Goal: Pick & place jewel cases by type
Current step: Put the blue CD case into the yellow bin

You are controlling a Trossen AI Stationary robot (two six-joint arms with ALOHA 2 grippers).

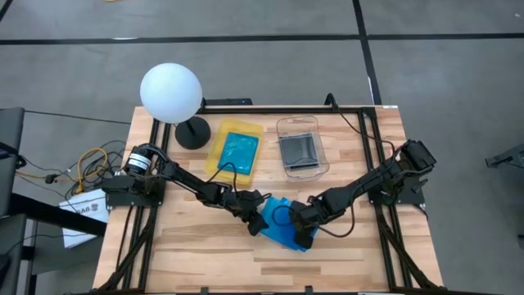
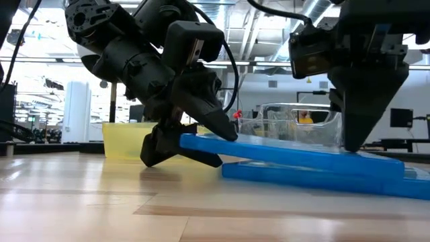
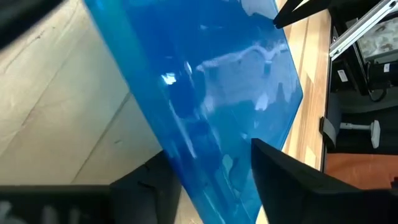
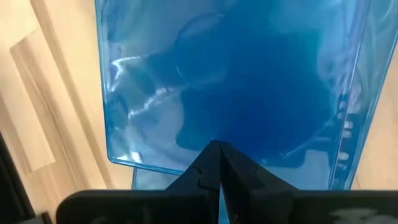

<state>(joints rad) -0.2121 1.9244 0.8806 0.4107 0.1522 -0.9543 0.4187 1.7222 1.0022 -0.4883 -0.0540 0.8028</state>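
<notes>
Two blue jewel cases lie stacked near the table's middle front. The upper blue jewel case slants, its left edge raised and its right part resting on the lower case. My left gripper is closing on the raised edge. My right gripper is shut, its tips down on the upper case's right part. Another blue case lies in the yellow tray. A grey case lies in the clear container. My left gripper straddles the upper case's left edge, one finger on top and one beneath. It comes slanting down from the table's left. That edge is lifted off the table. My right gripper's shut fingertips press down on the upper case's top face from above, near its right end, which lies on the lower case.
A white globe lamp on a black base stands at the far left corner. The yellow tray and clear container sit side by side at the far middle. Bare wood lies along the near edge. Cables hang off the left side.
</notes>
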